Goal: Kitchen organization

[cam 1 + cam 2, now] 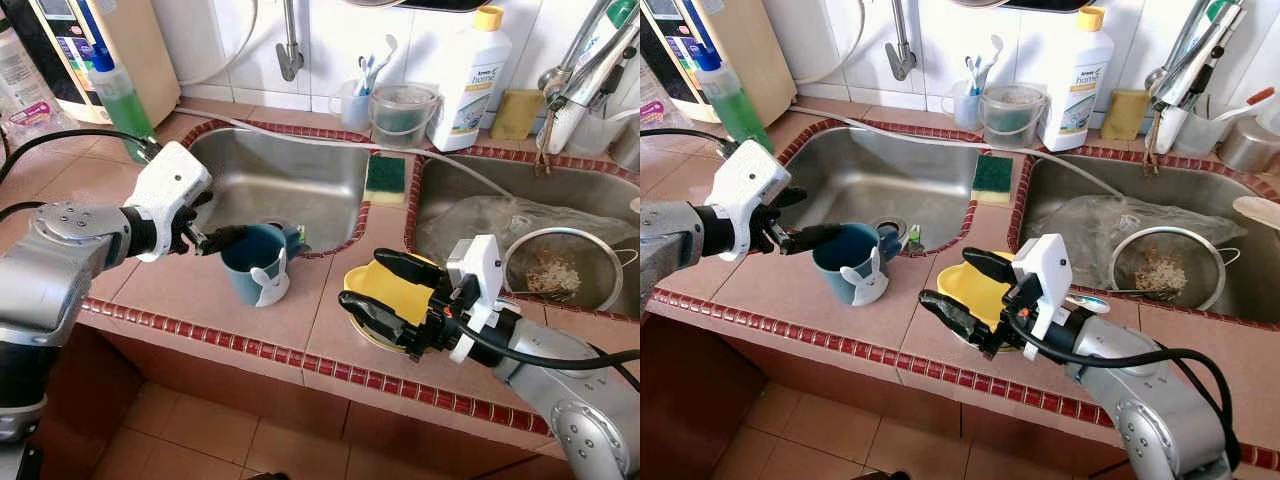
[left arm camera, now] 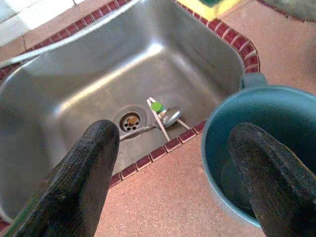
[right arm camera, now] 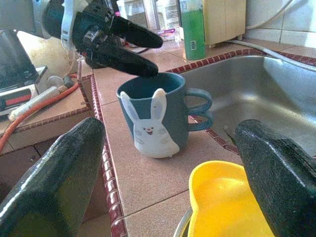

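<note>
A blue mug [image 1: 256, 266] with a white rabbit on its side stands upright on the tiled counter [image 1: 170, 290], at the front corner of the left sink [image 1: 280, 180]. My left gripper [image 1: 222, 240] is open at the mug's rim. In the left wrist view one finger [image 2: 266, 177] hangs over the mug's mouth and the other finger [image 2: 84, 173] is outside it. A yellow dish [image 1: 398, 294] lies on a metal plate to the right of the mug. My right gripper [image 1: 385, 290] stands open above the dish.
A spoon [image 2: 168, 116] lies by the left sink's drain. A green sponge [image 1: 385, 178] rests on the divider between the sinks. The right sink holds a metal strainer [image 1: 565, 270]. A green soap bottle [image 1: 120, 100], a white bottle [image 1: 470, 80] and a plastic tub [image 1: 403, 115] stand at the back.
</note>
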### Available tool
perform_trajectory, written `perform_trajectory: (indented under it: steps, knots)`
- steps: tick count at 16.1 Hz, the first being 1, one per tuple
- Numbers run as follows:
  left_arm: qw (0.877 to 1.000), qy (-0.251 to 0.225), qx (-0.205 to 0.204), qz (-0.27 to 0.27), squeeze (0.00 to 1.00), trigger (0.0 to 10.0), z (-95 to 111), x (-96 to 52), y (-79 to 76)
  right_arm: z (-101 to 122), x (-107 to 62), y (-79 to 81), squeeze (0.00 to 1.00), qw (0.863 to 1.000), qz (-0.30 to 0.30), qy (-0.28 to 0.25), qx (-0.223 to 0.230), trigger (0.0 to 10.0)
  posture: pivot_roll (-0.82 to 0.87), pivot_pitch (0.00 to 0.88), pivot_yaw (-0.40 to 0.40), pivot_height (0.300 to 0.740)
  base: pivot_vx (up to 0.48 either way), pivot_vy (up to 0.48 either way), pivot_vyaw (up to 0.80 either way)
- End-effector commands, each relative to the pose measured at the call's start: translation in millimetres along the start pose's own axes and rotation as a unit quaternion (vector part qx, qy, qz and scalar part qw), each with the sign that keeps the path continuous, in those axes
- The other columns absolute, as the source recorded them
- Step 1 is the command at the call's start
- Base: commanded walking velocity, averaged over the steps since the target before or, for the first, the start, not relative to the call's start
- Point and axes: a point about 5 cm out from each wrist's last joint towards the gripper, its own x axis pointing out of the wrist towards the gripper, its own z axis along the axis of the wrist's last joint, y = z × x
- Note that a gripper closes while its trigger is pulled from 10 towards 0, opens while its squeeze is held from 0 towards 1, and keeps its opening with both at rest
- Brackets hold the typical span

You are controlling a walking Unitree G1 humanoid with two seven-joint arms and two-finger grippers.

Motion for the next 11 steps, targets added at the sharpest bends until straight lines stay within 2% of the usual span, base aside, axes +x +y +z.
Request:
perform_trajectory:
  steps: [1,5,7,8,9,10,11]
  knots:
    - [1.0,0.01,0.007,-0.009,0.0,10.0,3.3,1.2,0.3,2.5,2.4,5.0,0.0,1.0,0.017,-0.001,-0.003,10.0,-0.08,0.121,0.077,0.74,0.0,0.0,0.0]
    - [0.999,0.006,0.024,-0.04,0.0,10.0,10.4,12.2,-8.4,2.5,2.5,5.1,0.0,1.0,0.013,-0.002,-0.004,10.0,-0.08,0.121,0.088,0.74,0.0,0.0,0.0]
    - [0.998,0.017,0.017,-0.055,0.0,10.0,10.5,18.6,-11.3,2.9,2.1,5.3,0.0,1.0,0.008,-0.003,-0.005,10.0,-0.09,0.123,0.097,0.74,0.0,0.0,0.0]
    - [0.997,0.027,0.023,-0.066,0.0,6.9,7.5,19.5,-13.1,2.7,1.6,5.6,0.0,1.0,0.006,-0.003,-0.004,10.0,-0.09,0.124,0.101,0.74,0.0,0.0,0.0]
    - [0.997,0.032,0.026,-0.064,0.0,6.9,6.0,20.3,-12.9,2.6,1.3,5.8,0.0,1.0,0.005,-0.003,-0.004,10.0,-0.1,0.125,0.103,0.74,0.0,0.0,0.0]
    - [0.997,0.043,0.024,-0.063,0.0,2.8,2.1,21.6,-12.0,2.3,0.6,6.2,0.0,1.0,0.002,-0.004,-0.003,10.0,-0.1,0.126,0.106,0.74,0.0,0.0,0.0]
    - [0.996,0.051,0.031,-0.063,0.0,0.0,-0.9,21.5,-11.8,1.9,-0.3,6.7,0.0,1.0,0.0,-0.004,-0.002,10.0,-0.1,0.127,0.107,0.74,0.0,0.0,0.0]
